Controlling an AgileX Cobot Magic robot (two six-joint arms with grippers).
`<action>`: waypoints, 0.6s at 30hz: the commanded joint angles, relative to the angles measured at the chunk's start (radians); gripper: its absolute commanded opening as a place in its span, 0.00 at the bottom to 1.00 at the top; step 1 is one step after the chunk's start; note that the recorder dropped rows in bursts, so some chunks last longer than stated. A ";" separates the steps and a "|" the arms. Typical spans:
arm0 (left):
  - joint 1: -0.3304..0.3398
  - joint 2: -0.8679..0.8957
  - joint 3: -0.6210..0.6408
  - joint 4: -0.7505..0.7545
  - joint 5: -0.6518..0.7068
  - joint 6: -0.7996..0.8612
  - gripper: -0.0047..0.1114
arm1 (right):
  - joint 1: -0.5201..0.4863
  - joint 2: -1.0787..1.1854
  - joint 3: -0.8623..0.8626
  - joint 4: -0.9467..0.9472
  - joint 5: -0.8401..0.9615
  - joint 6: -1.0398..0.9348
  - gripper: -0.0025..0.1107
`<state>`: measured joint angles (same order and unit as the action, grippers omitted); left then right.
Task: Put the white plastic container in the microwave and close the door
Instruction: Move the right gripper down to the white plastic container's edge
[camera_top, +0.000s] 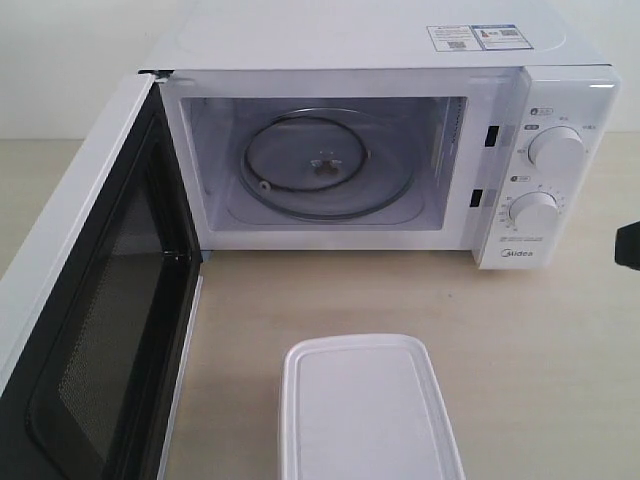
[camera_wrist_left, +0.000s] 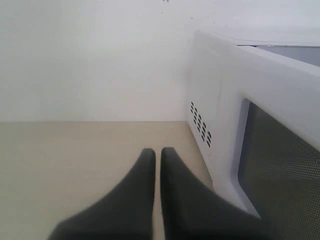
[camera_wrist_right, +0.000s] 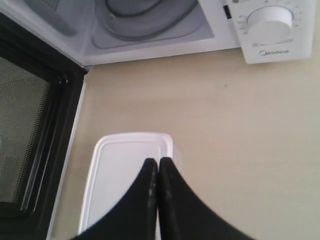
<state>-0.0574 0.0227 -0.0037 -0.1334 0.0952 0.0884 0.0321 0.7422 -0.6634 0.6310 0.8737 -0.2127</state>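
The white plastic container (camera_top: 365, 405) lies on the bench (camera_top: 540, 340) with its lid on, just in front of the microwave (camera_top: 350, 35) and not yet inside it. Its long side points toward the cavity, so I think it can go straight in without turning. The door (camera_top: 90, 300) stands wide open to the left, and the glass turntable (camera_top: 320, 165) is bare, ready to receive the box. The right end effector (camera_wrist_right: 158, 162) hangs to the right of the container with its two fingers pressed together and nothing between them. It must spread them first, I suppose, before it can take the box by its sides. The left end effector (camera_wrist_left: 154, 152) is also closed and empty. It waits beside the outer face of the door, probably because from there it can push the door shut once the box is in.
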 joint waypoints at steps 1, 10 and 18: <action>0.005 -0.006 0.004 0.000 -0.006 -0.011 0.08 | 0.000 0.004 0.003 0.090 0.035 -0.103 0.02; 0.005 -0.006 0.004 0.000 -0.006 -0.011 0.08 | 0.000 0.114 0.003 0.309 0.105 -0.311 0.02; 0.005 -0.006 0.004 0.000 -0.006 -0.011 0.08 | 0.000 0.304 0.037 0.388 0.108 -0.365 0.02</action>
<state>-0.0574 0.0227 -0.0037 -0.1334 0.0952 0.0884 0.0321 1.0066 -0.6517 0.9663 1.0015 -0.5496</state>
